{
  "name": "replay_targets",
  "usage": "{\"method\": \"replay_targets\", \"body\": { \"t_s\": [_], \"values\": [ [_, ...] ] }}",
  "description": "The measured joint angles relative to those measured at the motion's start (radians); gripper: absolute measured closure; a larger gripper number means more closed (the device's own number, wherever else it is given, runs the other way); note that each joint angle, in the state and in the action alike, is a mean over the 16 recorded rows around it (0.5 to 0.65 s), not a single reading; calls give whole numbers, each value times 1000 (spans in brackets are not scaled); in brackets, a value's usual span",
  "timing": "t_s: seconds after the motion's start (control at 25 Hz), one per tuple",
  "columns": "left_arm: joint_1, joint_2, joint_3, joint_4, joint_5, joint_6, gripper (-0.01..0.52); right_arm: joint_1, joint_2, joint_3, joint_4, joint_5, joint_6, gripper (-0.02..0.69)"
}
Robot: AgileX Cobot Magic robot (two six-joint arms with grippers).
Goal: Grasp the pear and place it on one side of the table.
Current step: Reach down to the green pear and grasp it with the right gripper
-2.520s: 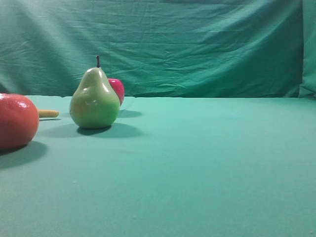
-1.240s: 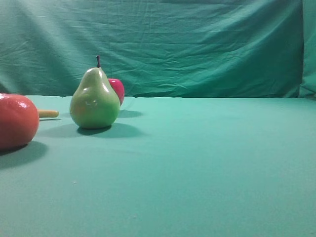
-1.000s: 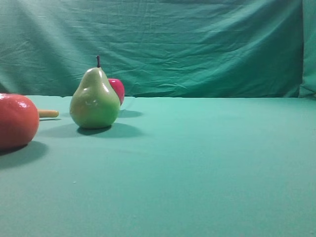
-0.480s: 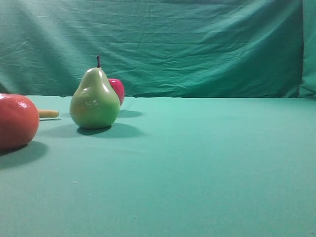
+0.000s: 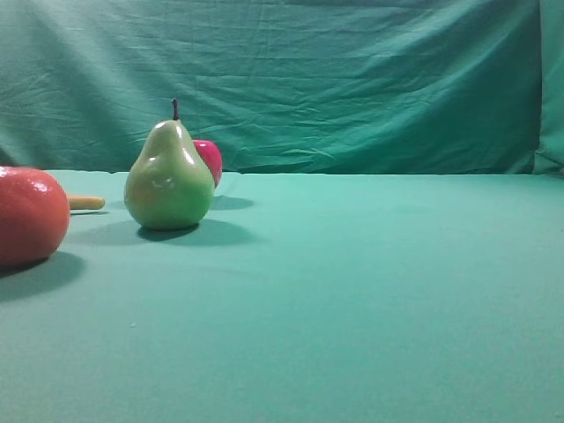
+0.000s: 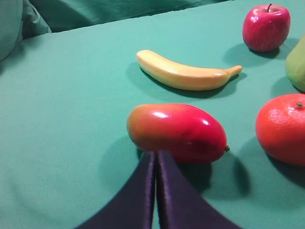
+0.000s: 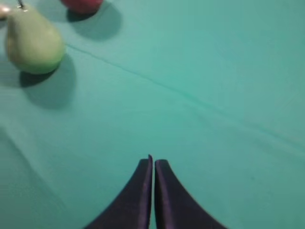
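Observation:
The glossy yellow-green pear (image 5: 169, 179) stands upright on the teal table (image 5: 352, 291), left of centre; it also shows at the top left of the right wrist view as the pear (image 7: 33, 40), and its edge pokes in as the pear (image 6: 297, 64) in the left wrist view. My right gripper (image 7: 153, 162) is shut and empty, hovering over bare cloth well to the right of the pear. My left gripper (image 6: 156, 155) is shut too, its tips just in front of a red-orange mango (image 6: 177, 132). Neither gripper appears in the exterior high view.
A red apple (image 5: 210, 160) sits just behind the pear. A large orange-red round fruit (image 5: 29, 216) is at the left edge, a banana (image 6: 183, 75) beyond the mango. A wrinkled teal backdrop (image 5: 352, 79) closes the far side.

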Motion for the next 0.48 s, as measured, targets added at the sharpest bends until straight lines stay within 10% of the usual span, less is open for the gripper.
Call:
{"method": "replay_targets", "body": {
  "t_s": [0.48],
  "values": [
    [0,0,0,0,0,0,514,185,404,-336,4,5,-69,250]
  ]
}}
